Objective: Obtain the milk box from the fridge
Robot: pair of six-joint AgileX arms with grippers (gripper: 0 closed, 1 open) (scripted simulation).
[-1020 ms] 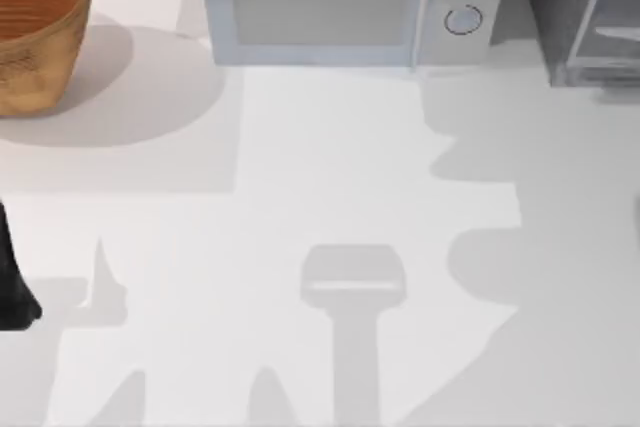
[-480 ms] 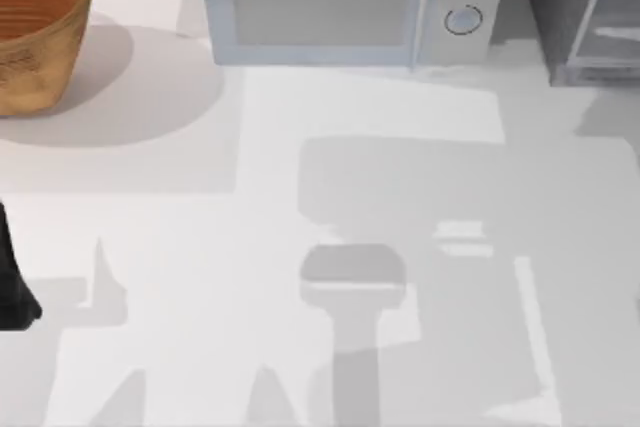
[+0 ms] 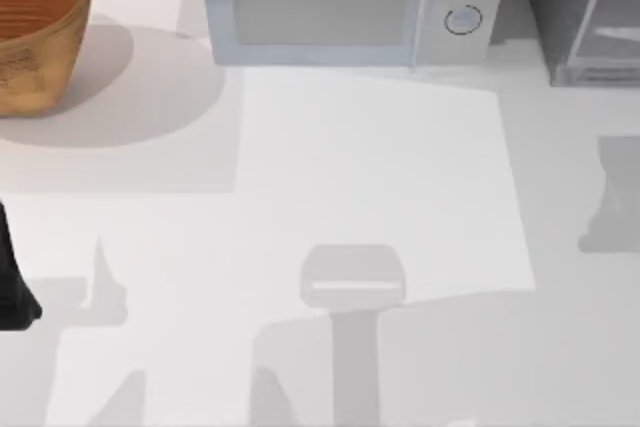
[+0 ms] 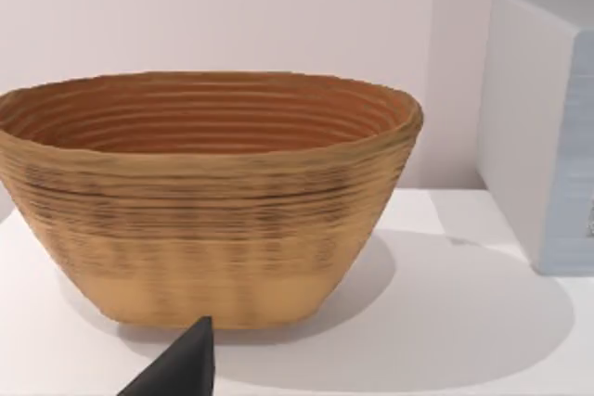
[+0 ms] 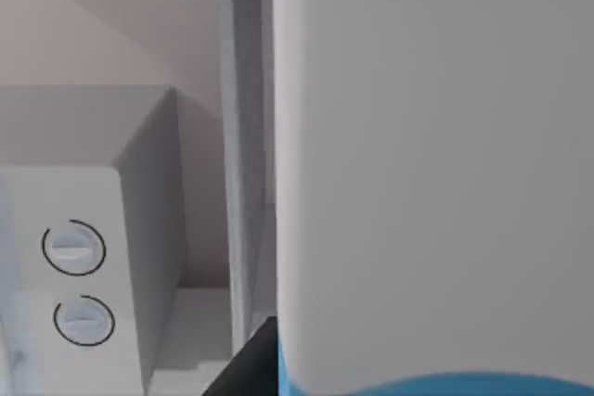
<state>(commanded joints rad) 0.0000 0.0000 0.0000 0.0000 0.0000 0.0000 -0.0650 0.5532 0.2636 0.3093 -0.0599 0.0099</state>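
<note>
My right hand's fingers are hidden, so I cannot tell whether they are apart or clamped; a dark part of it shows at the frame's lower edge (image 5: 243, 370) in the right wrist view. Pressed close before that camera is the milk box (image 5: 436, 173), its pale side ending in a light-blue band. Beyond it stand the fridge (image 5: 247, 136), seen as a pale grey frame, and the microwave (image 5: 83, 257) with its two knobs. In the top view the fridge (image 3: 585, 17) sits at the back right of the tabletop (image 3: 370, 177).

I judge the carton is being drawn away from the fridge; next it should come out over open tabletop.

My left hand (image 4: 176, 368) idles near the wicker basket (image 4: 209, 197), fingers unclear.
</note>
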